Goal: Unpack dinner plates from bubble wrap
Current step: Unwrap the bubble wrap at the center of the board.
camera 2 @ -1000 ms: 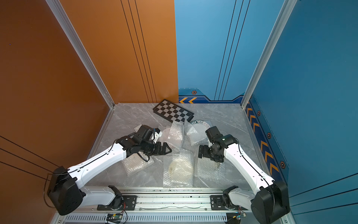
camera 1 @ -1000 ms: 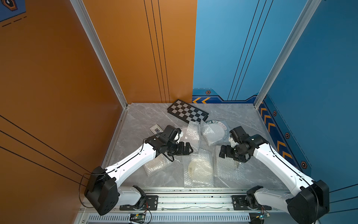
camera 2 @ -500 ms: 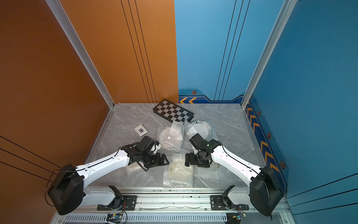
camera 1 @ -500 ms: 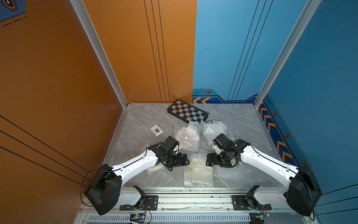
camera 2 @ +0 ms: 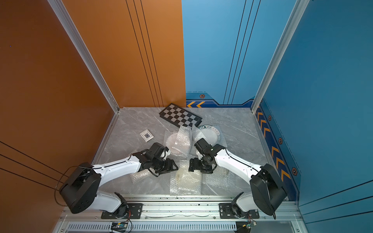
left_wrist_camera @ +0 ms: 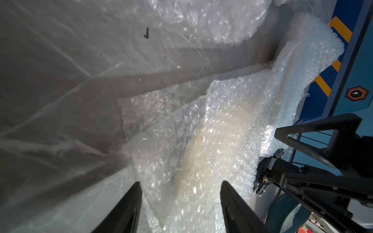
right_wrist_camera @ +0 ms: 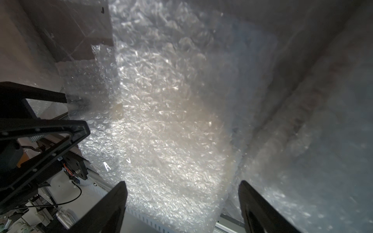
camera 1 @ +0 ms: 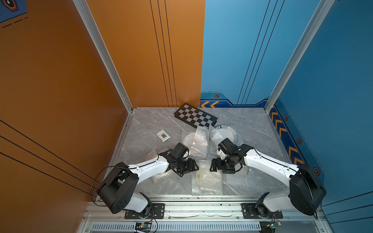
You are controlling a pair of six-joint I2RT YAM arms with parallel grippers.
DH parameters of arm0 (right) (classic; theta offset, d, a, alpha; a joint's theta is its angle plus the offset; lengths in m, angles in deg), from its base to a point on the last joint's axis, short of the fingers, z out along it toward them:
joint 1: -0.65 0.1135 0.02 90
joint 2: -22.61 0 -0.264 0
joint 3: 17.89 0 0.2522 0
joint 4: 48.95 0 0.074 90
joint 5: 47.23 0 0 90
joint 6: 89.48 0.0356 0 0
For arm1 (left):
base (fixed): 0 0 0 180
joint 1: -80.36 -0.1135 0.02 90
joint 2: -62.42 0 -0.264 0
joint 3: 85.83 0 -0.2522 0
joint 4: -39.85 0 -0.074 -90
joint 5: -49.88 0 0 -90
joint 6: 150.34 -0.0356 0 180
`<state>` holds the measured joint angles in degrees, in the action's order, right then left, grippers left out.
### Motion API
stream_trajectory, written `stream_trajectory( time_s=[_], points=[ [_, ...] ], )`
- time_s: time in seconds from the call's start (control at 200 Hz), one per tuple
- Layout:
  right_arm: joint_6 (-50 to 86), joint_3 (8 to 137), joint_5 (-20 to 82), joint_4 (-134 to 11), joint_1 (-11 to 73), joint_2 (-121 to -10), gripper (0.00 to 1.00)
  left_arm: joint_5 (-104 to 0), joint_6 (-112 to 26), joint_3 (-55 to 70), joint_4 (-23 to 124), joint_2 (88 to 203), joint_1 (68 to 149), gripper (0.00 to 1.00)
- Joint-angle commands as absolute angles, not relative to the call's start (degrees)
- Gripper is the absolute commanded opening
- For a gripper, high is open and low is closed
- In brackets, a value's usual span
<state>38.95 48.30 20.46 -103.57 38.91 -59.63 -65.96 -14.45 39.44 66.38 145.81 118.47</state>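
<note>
A pale yellow dinner plate wrapped in bubble wrap [camera 1: 207, 179] [camera 2: 186, 179] lies near the table's front edge, in the middle. My left gripper [camera 1: 194, 165] [camera 2: 174, 165] reaches its left edge, and the wrist view shows the jaws [left_wrist_camera: 180, 182] apart, straddling the crinkly bubble wrap [left_wrist_camera: 212, 141]. My right gripper [camera 1: 213, 164] [camera 2: 191, 164] faces it from the right, open [right_wrist_camera: 182, 181] over the same bundle [right_wrist_camera: 171, 131]. Further back lie a wrapped whitish plate [camera 1: 194, 141] and a partly wrapped plate with a dark lettered rim [camera 1: 224, 129].
More bubble-wrap bundles [camera 1: 239, 178] lie under my right arm and under my left arm [camera 1: 161, 177]. A black-grey checkerboard [camera 1: 195, 118] sits at the back, and a small white card [camera 1: 163, 135] at the left. The metal rail [camera 1: 201, 203] borders the front.
Both arms swung forward from the back bundles, the right one also inward, and came down at the front wrapped plate. The left jaws have narrowed; the right jaws narrowed slightly.
</note>
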Motion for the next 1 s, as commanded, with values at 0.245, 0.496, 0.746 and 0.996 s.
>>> stream_trajectory(
  time_s=[0.245, 0.496, 0.746, 0.996],
  points=[
    [37.62, 47.52, 19.56, -102.57, 39.22, -64.25, 0.83, -67.6, -14.72, 37.56, 62.91, 149.45, 116.63, 0.18],
    [36.58, 52.43, 20.46, -101.13, 38.6, -68.85, 0.8, -67.92, -15.15, 36.47, 62.92, 151.05, 112.8, 0.07],
    [35.46, 61.03, 18.74, -100.24, 39.27, -76.02, 0.77, -69.21, -18.65, 33.99, 67.59, 151.42, 108.26, 0.06],
    [31.54, 67.05, 30.65, -111.5, 42.65, -74.16, 0.86, -70.93, -20.0, 34.94, 68.42, 151.77, 107.23, 0.05]
  ],
)
